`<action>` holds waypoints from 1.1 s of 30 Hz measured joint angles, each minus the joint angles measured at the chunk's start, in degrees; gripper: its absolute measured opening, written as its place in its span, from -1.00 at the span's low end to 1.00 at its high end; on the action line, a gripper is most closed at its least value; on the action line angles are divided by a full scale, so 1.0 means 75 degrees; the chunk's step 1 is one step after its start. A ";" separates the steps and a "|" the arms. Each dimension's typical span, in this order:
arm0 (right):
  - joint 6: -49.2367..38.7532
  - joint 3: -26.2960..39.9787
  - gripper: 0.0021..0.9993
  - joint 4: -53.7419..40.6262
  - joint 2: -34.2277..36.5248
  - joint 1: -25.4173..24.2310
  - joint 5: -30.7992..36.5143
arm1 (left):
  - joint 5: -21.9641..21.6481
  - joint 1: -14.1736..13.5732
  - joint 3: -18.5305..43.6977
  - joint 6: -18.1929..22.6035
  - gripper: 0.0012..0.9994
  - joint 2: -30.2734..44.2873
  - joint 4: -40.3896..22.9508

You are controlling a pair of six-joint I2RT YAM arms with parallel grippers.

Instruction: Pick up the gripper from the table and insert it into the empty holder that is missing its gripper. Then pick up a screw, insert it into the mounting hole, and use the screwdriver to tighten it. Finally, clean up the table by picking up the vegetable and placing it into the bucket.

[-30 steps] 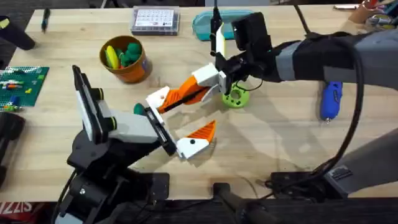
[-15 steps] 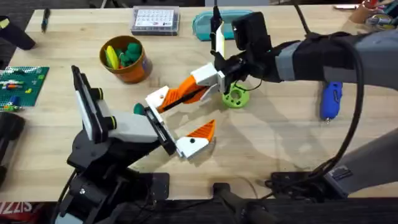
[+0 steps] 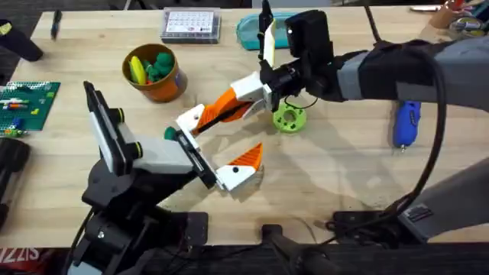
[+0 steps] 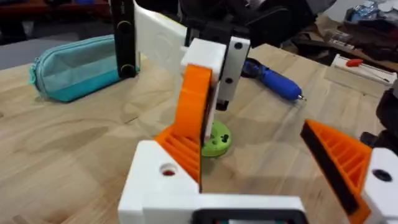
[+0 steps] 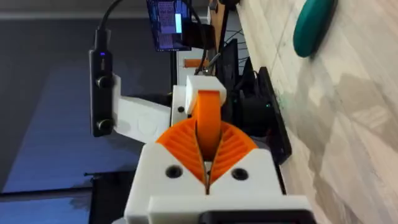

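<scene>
Fingers (image 5: 180,140) of right gripper (image 5: 209,149) clamp the loose gripper (image 5: 210,109) above the table beside the wide-open left gripper (image 3: 225,141); insertion apparently unfinished, with screw, screwdriver (image 3: 406,122) and bucket (image 3: 164,88) steps pending.

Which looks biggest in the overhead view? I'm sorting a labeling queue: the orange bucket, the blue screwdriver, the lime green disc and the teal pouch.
1. The teal pouch, partly hidden by the right arm, and the orange bucket look alike; too close to rank.
2. Blue screwdriver.
3. Lime green disc, smallest.
</scene>
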 joint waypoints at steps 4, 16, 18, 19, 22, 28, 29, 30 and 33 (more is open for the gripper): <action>0.0013 0.0000 -0.98 0.0033 0.0000 0.0062 0.0058 | -0.0072 0.0023 0.0000 -0.0006 0.97 -0.0001 -0.0006; 0.0013 0.0000 -0.98 0.0039 0.0000 0.0080 0.0093 | -0.0073 0.0038 0.0000 -0.0009 0.97 0.0000 -0.0008; 0.0013 0.0000 -0.98 0.0037 0.0000 0.0067 0.0078 | -0.0057 0.0038 0.0000 -0.0009 0.97 0.0000 -0.0006; 0.0013 0.0000 -0.98 0.0036 0.0000 0.0056 0.0053 | -0.0038 0.0038 0.0000 -0.0008 0.97 0.0000 -0.0003; 0.0013 0.0000 -0.98 0.0002 0.0000 -0.0006 -0.0053 | 0.0131 0.0038 0.0000 -0.0002 0.97 0.0000 0.0017; 0.0013 0.0000 -0.98 -0.0188 0.0000 -0.0049 -0.0308 | 0.0513 0.0048 0.0000 0.0000 0.97 -0.0003 0.0047; 0.0013 0.0000 -0.98 -0.0208 0.0000 -0.0035 -0.0321 | 0.0553 0.0054 0.0000 0.0000 0.97 -0.0002 0.0046; 0.0013 0.0000 -0.98 -0.0207 0.0000 -0.0022 -0.0318 | 0.0565 0.0064 0.0000 0.0000 0.97 0.0000 0.0044; 0.0013 0.0000 -0.98 -0.0203 0.0008 -0.0008 -0.0310 | 0.0589 0.0082 0.0000 0.0000 0.97 0.0000 0.0043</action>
